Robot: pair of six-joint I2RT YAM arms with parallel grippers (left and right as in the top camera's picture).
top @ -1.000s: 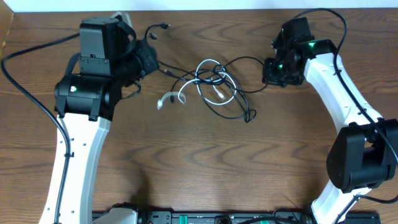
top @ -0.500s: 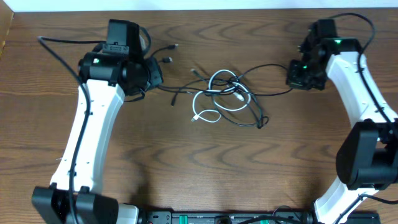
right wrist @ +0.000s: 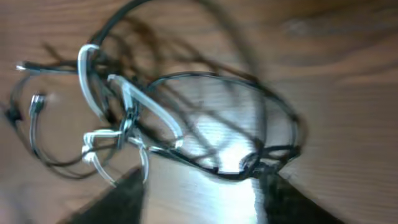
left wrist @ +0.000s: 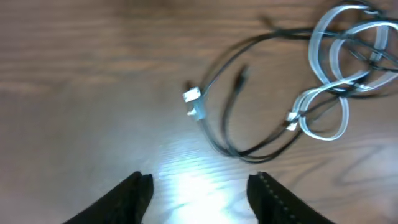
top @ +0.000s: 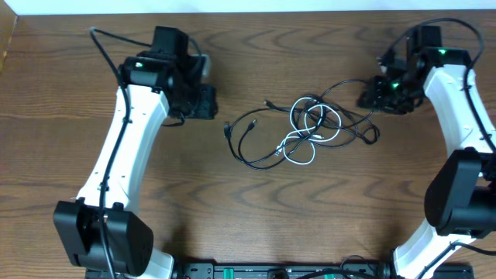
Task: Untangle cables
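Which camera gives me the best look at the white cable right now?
Overhead: the white cable lies whole and sharp, looped through the black cables. Left wrist cuts its loops off at the right edge; right wrist shows it close but blurred.

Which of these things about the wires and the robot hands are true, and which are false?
1. The white cable is looped up with the black cables. True.
2. The left gripper is holding the white cable. False: its fingers are apart with nothing between them, and the cables lie ahead of it without touching it.
3. The cables lie on the wooden table. True.
4. There is a red cable in the pile too. False: the pile has only black cables and the white cable.
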